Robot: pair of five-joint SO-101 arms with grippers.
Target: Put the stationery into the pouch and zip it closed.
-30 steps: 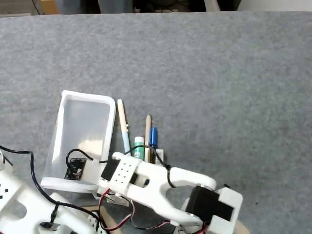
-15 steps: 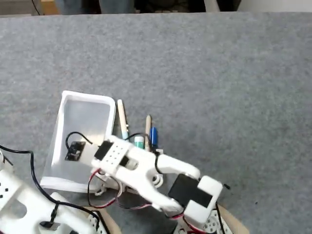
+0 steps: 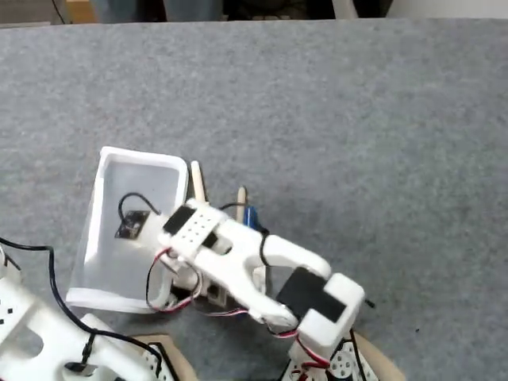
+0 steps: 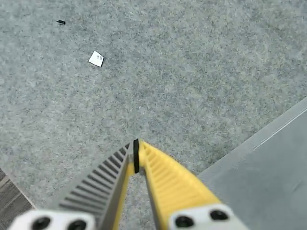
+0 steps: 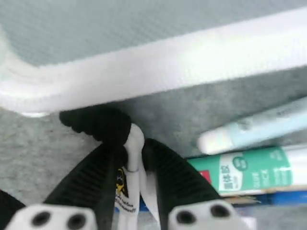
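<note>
The white-rimmed translucent pouch (image 3: 131, 230) lies open at the table's near left. Along its right side lie a pale pen (image 3: 196, 176), a beige pencil (image 3: 241, 195) and a blue pen (image 3: 251, 214). My right arm (image 3: 238, 258) reaches over them to the pouch's edge. In the right wrist view my right gripper (image 5: 132, 149) is shut on a white pen (image 5: 130, 167) with a black end, just outside the pouch rim (image 5: 168, 62). Beside it lie a light blue pen (image 5: 254, 127) and a green-and-white tube (image 5: 244, 172). My left gripper (image 4: 135, 157) is shut with nothing in it, over bare mat.
The left arm (image 3: 32, 333) sits at the near left corner, off the pouch. A small white paper scrap (image 4: 96, 58) lies on the grey mat (image 4: 192, 72), whose edge (image 4: 249, 146) runs close to the left gripper. The far and right parts of the mat offer free room.
My right arm has swung away from me and leftward, so its wrist is over the pouch's right edge and covers the green tube. The left arm has stayed put.
</note>
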